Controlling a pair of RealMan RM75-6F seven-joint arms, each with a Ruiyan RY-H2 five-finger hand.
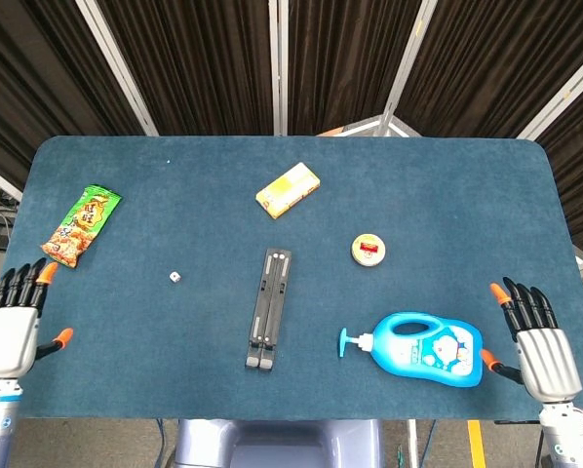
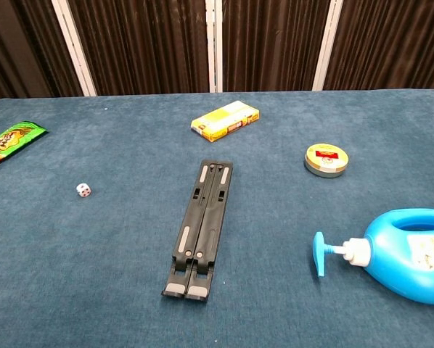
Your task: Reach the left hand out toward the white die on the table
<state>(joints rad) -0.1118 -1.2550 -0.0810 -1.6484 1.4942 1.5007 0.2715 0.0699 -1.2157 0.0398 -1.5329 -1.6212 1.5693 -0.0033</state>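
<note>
The small white die (image 1: 174,277) lies on the blue table (image 1: 174,195), left of centre; in the chest view the die (image 2: 83,190) shows at the left. My left hand (image 1: 11,327) hovers at the table's front left corner, fingers apart and empty, well to the left of and nearer than the die. My right hand (image 1: 537,339) is at the front right corner, fingers spread, holding nothing. Neither hand shows in the chest view.
A black folded stand (image 1: 269,308) lies at the centre. A yellow box (image 1: 288,189) sits behind it, a round tin (image 1: 369,250) to its right, a blue pump bottle (image 1: 418,348) at the front right, a green snack bag (image 1: 81,225) at the far left.
</note>
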